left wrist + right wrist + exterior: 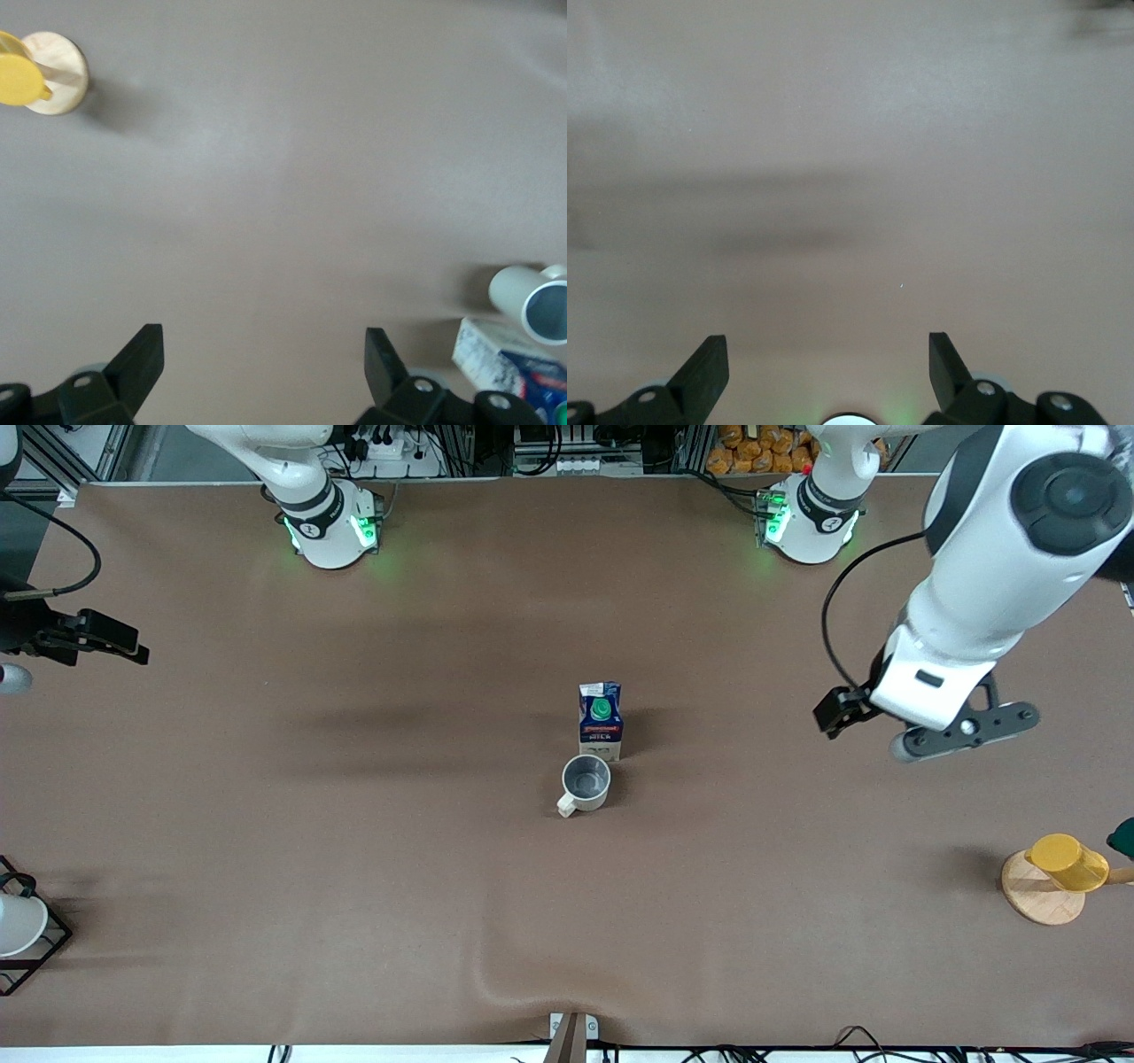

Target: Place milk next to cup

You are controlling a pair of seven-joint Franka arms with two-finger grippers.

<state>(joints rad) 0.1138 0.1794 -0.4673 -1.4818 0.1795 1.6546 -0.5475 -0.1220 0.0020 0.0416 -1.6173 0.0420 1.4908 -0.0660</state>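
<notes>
already the milk (601,721) stands upright near the middle of the table (354,868), just beside the cup (586,783): taking the cup as the centre of a clock face in the front view, the carton sits at about one o'clock, so close that i cannot tell whether the two touch. the cup is upright with its handle turned toward seven o'clock. the left gripper (930,726) hangs in the air over bare table toward the left arm's end, at roughly three o'clock from the carton and well apart from it, its fingers (133,363) spread wide with nothing between them; its wrist view catches the milk (509,367) and the cup (536,301) at the frame's edge. the right gripper (828,372) waits over bare table at the right arm's end, fingers spread and empty too. the placement looks done, so the risk now lies in any further motion: if the left arm swung low across the middle, it could clip the tall, narrow carton and tip it onto the cup, or nudge the light mug away. a yellow cup (1067,862) on a wooden stand (1041,899) sits at about three o'clock, near the left arm's likely sweep.
</notes>
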